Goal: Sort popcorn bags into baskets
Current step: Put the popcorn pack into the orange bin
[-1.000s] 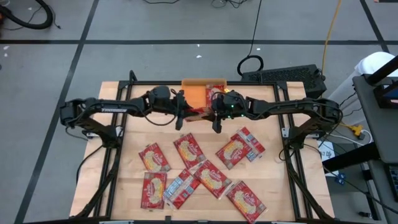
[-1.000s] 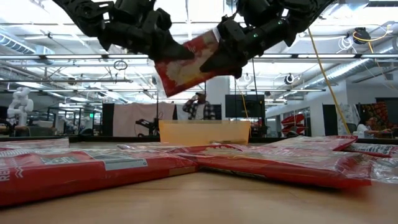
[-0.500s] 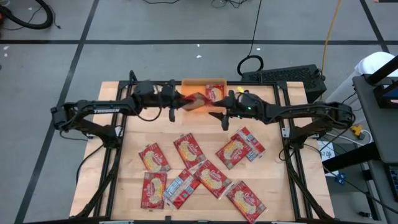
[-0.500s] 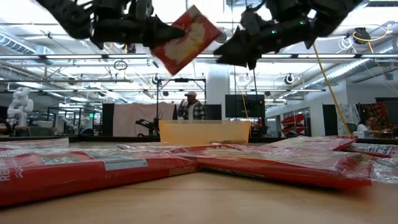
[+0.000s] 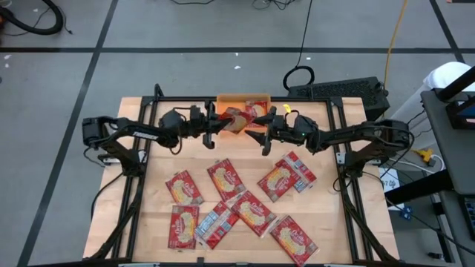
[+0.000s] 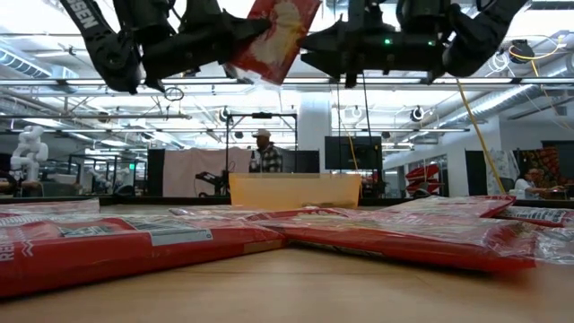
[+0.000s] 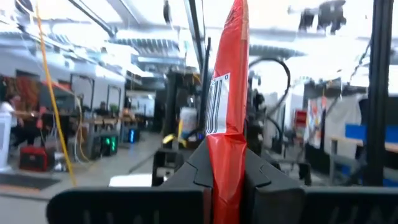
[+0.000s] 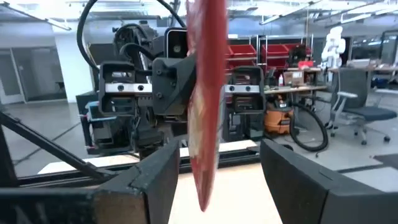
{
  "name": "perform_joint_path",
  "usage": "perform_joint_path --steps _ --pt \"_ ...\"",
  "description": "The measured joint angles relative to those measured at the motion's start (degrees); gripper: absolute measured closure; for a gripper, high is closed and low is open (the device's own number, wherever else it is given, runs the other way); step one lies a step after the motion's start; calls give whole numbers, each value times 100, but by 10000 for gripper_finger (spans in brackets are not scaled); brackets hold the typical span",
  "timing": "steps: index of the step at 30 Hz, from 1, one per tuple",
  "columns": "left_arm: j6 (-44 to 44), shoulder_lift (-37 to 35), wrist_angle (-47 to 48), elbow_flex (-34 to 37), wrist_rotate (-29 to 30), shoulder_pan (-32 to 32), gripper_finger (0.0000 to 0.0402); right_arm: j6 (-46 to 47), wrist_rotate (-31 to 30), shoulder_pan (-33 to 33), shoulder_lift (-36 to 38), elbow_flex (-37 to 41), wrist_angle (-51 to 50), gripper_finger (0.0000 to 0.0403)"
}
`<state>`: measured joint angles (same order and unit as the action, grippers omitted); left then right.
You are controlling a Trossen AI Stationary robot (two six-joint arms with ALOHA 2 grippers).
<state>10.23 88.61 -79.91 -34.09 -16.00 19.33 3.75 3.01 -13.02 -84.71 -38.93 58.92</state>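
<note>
My left gripper (image 5: pixel 215 123) is shut on a red popcorn bag (image 5: pixel 234 119), held high near the orange basket (image 5: pixel 230 99) at the table's far edge. In the low view that bag (image 6: pixel 274 29) is up near the picture's top, tilted. My right gripper (image 5: pixel 264 134) is open just to the bag's right; in the right wrist view its fingers stand on either side of the bag (image 8: pixel 202 93) without touching it. Another bag (image 5: pixel 257 110) lies in the basket. Several more bags (image 5: pixel 226 179) lie flat on the table. My left gripper pinches the bag between its two fingers at one short end (image 7: pixel 227 177). The fingers come level from the table's left. The bag is lifted clear and stands on edge, reaching away from the fingers toward my right gripper, tilted upward in the low view.
Loose bags cover the table's middle and near part, among them one at left (image 5: pixel 183 188), a pair at right (image 5: pixel 286 175) and one near the front (image 5: pixel 293 239). A dark frame (image 5: pixel 141 163) borders the table. People stand in the room behind (image 6: pixel 262 152).
The right gripper has let go of the bag and moved upward beside it. The left gripper has kept hold of the bag and carried it upward and toward the basket. The bag has turned from slanting low to nearly upright.
</note>
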Motion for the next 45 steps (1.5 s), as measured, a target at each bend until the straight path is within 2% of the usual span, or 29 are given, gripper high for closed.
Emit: perform_joint_path --steps 4,7,10,14,16,19,24,28,31,35,37,40,42,45 --pt "89 170 -379 0 119 -23 383 -123 8 -2 -151 -263 77 193" --pt "140 218 -442 0 203 -26 382 -144 11 -2 -149 -397 105 216" --pt "105 218 -431 0 222 -24 376 -144 20 -2 -149 -461 83 266" --pt "-136 218 -334 0 208 -41 367 -144 16 -11 -149 -482 57 361" --pt "-353 218 -265 0 212 -34 359 -145 -2 -14 -140 -482 0 389" --pt "-742 163 -101 58 227 -34 329 3 20 -101 -116 -489 -126 385" --pt "-902 -292 258 237 510 87 244 220 281 -393 -9 -850 -1070 394" --pt "-793 -866 1252 405 1080 201 182 219 510 -672 -31 -1468 -2402 396" --pt "-756 -1317 2151 500 1620 244 152 44 567 -926 -54 -2063 -3633 394" --pt "-809 -1787 3421 588 2194 256 137 -2 658 -1250 -241 -2516 -4398 393" --pt "-853 -1913 3852 599 2285 284 138 79 1024 -1398 -352 -2601 -4386 393" --pt "-676 -1947 4017 598 2282 444 147 292 1620 -1524 -539 -2624 -4312 393" --pt "-484 -1946 4060 575 2032 663 153 337 1702 -1558 -676 -2624 -4387 393" --pt "-131 -1915 4266 400 1307 1180 159 452 1909 -1608 -876 -2620 -4324 393"
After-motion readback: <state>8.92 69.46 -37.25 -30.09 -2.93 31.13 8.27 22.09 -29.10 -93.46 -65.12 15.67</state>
